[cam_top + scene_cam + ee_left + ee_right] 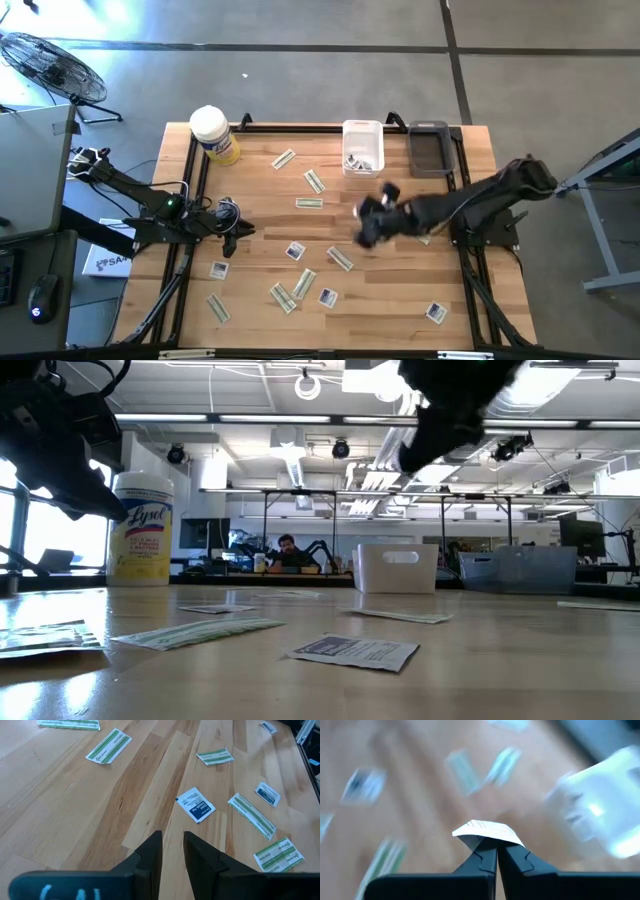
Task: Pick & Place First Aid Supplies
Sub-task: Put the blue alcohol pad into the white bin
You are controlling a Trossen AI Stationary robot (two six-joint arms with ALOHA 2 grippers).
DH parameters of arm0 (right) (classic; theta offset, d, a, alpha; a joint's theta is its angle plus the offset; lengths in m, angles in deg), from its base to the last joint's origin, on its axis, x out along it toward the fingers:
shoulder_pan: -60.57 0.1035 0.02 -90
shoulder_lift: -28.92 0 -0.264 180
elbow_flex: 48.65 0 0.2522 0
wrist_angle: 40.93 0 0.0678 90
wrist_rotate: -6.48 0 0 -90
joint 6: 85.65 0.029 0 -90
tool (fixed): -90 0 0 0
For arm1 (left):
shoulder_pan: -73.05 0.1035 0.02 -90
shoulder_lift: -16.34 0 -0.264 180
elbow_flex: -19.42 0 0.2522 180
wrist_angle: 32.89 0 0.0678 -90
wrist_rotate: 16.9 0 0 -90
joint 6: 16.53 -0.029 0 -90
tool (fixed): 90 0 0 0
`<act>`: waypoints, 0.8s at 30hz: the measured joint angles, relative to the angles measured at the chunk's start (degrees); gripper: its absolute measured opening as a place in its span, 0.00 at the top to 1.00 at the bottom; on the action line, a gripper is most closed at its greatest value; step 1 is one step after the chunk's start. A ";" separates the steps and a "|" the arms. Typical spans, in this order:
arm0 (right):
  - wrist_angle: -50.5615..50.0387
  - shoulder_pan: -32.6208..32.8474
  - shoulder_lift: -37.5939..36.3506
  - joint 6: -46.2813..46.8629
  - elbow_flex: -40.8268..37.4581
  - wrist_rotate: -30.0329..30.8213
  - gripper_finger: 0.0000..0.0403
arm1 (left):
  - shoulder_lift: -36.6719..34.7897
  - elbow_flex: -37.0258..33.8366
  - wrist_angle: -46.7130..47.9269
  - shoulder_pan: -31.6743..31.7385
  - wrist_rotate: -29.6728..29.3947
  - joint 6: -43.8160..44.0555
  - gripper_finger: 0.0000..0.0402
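Right gripper (496, 851) is pinching a white packet (487, 832) by its edge, fingertips pressed together, above mid-table near the white bin (362, 145). Packet looks light and floppy, likely slippery, so edge pinches suit. Left gripper (172, 851) is hovering slightly parted over a blue-marked packet (195, 804), holding nothing.

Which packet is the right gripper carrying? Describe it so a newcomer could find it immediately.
Start at the white bin on the table's far edge, then drop to the right gripper just in front of it, raised above the wood. Pinched at its shut tips is a small white packet; unlike every other packet, it is not lying flat on the table.
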 joint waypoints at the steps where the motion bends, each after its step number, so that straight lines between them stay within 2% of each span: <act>1: 1.49 -2.37 -0.78 -0.94 0.00 0.49 1.00 | 0.00 0.00 0.02 -0.02 0.00 0.01 0.81; 7: 11.26 -16.03 -1.47 -6.09 0.02 -3.13 0.99 | 0.00 0.00 0.01 0.00 0.00 0.01 0.81; 13: 12.30 -26.52 2.10 -5.77 0.07 -8.18 0.99 | 0.02 0.00 0.00 0.01 0.00 0.01 0.81; 18: 12.48 -31.45 6.94 -3.21 0.07 -9.83 0.95 | 0.00 0.00 0.00 0.01 0.00 0.00 0.81; 24: 12.45 -34.05 11.73 -2.70 0.07 -11.86 0.86 | 0.00 0.00 0.01 -0.01 0.00 0.00 0.81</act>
